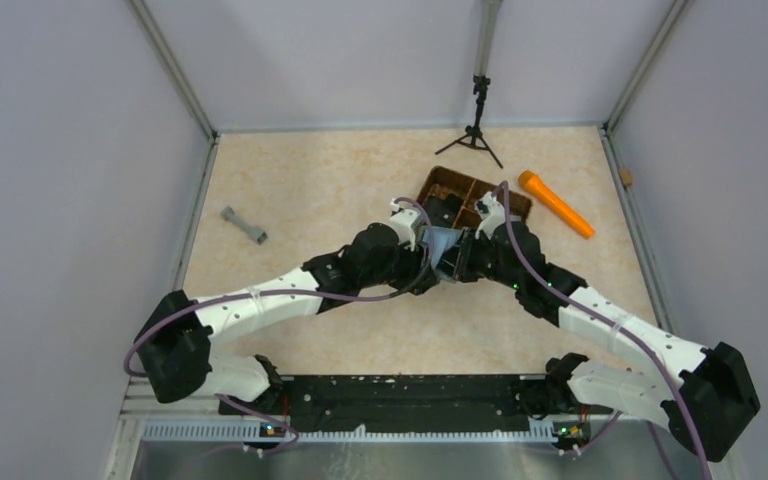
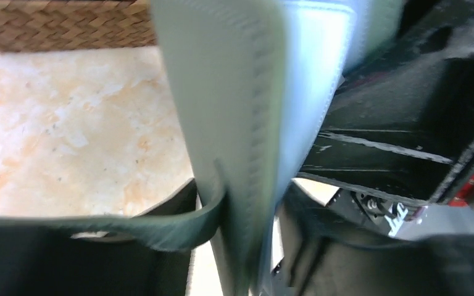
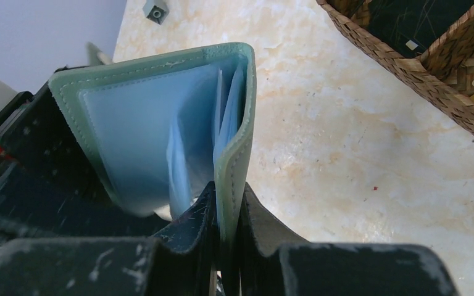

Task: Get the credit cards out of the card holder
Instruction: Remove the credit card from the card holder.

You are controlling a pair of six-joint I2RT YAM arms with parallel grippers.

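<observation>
Matt stitched card holder (image 3: 233, 154) with glossy plastic sleeves (image 3: 142, 135); rough woven basket (image 3: 401, 58); smooth stone-patterned table (image 3: 345, 154).

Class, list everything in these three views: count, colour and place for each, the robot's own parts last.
Card holder: 1, sage green, held open mid-table.
Basket: 1, brown woven, beyond the card holder.
Cylinder: 1, orange, right of the basket.
Dumbbell-shaped piece: 1, grey, table's left.
Tripod: 1, black, far edge.
Table: 1, beige marbled, underneath.
Left end effector: 1, black, open around one cover.
Right end effector: 1, black, shut on the other cover.
</observation>
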